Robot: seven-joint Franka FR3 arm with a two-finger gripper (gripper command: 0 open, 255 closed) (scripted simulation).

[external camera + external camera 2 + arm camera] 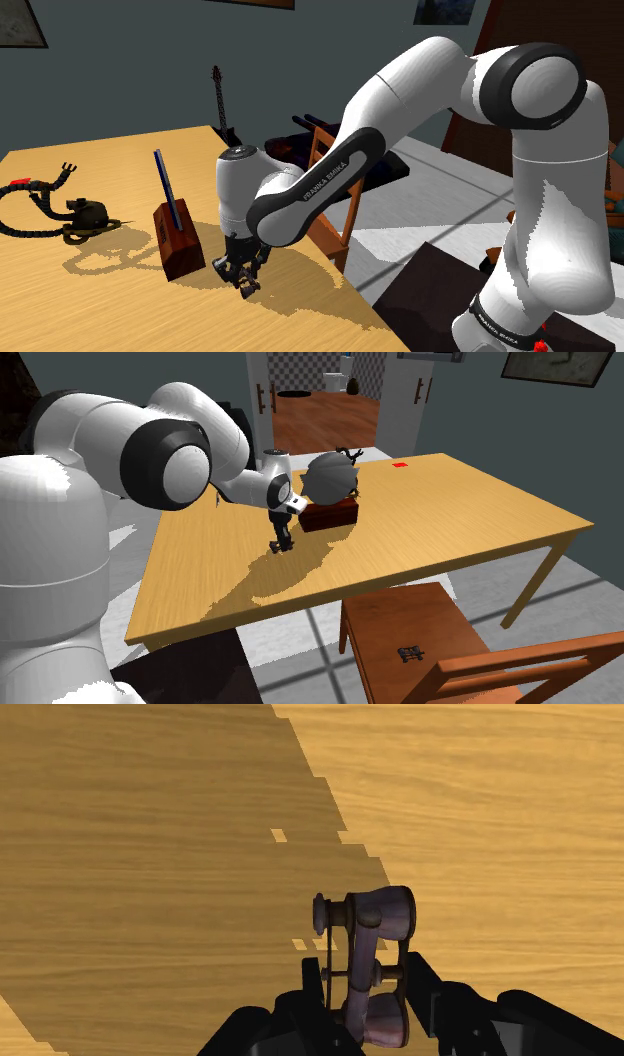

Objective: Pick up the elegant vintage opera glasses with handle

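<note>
The opera glasses [372,926] are small, brownish-mauve twin barrels joined by brass-coloured bars. They sit between my two black fingers [316,984], which clasp them at the lower barrel. My gripper [367,989] points down at the wooden table [480,814]. In the shoulder view the gripper [243,276] hangs just over the table near its right edge, with a small brown piece of the glasses [244,283] at the fingertips. The second exterior view shows the gripper [280,541] low above the table, beside a brown box.
A brown box [178,241] holding a slanted round disc [165,188] stands close to the gripper. A black gadget with a curling cable [82,217] lies further toward the shoulder view's left. A wooden chair [334,205] stands by the table's edge.
</note>
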